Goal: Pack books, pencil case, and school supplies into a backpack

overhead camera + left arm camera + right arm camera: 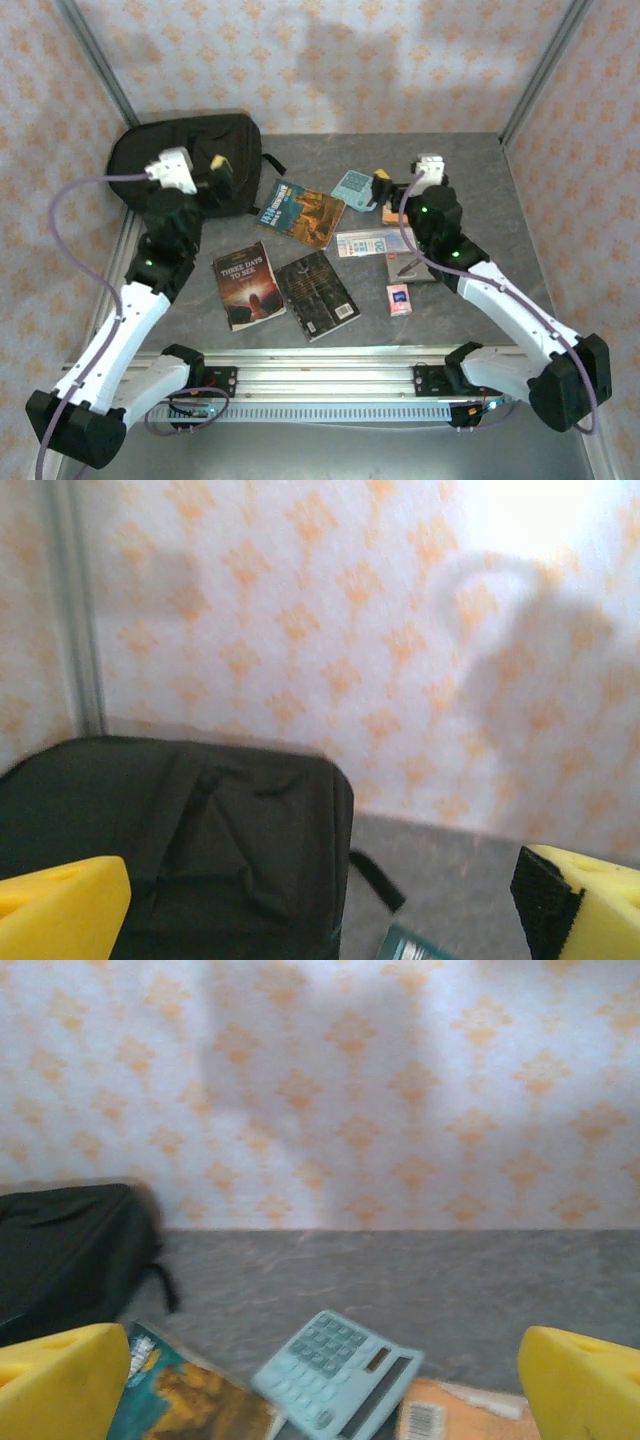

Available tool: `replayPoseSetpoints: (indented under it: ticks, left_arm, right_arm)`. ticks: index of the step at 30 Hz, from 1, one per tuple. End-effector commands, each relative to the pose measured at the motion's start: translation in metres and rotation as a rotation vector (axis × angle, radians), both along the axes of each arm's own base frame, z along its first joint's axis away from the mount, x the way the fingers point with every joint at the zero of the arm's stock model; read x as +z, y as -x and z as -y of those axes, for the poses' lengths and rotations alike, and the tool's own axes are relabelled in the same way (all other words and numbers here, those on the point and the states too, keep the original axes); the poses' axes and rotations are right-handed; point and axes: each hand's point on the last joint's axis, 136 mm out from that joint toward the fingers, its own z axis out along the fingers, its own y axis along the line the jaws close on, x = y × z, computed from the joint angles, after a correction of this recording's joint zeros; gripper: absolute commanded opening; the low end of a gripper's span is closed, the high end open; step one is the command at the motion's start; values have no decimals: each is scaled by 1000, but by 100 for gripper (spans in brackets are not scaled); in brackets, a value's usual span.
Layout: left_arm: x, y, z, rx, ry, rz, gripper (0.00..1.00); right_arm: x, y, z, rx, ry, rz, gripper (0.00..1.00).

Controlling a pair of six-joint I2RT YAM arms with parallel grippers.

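Here we see the backpack [185,155] lying at the far left corner of the surface [480,190], with the left fingers [218,163] spread wide and empty above its right edge. The right fingers [383,178], likewise released and empty, hang just beside the teal calculator [352,185] and the orange booklet [390,214]. In the middle lie the blue-and-orange book [300,210], the dark red book [250,285] and the black-grey book [317,295]. A small pink packet [399,299] lies to their right.
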Motion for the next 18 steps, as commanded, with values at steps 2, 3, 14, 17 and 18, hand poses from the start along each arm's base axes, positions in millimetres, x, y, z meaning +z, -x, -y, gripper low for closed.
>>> replayPoseSetpoints:
  ticks: [2, 3, 14, 17, 18]
  left_arm:
    - [-51, 10, -43, 295, 159, -343, 100]
    - [-63, -2, -44, 283, 231, -386, 100]
    - [-180, -56, -96, 473, 891, -458, 100]
    - [-209, -59, -114, 547, 967, -460, 97]
    - [-217, -62, -119, 564, 992, -454, 97]
  right_arm:
    - [-4, 13, 26, -171, -42, -247, 100]
    - [-3, 12, 25, -170, -70, -268, 100]
    - [-22, 31, 31, -180, -470, -412, 100]
    - [-28, 37, 23, -126, -519, -424, 98]
    - [-31, 38, 21, -118, -533, -438, 98]
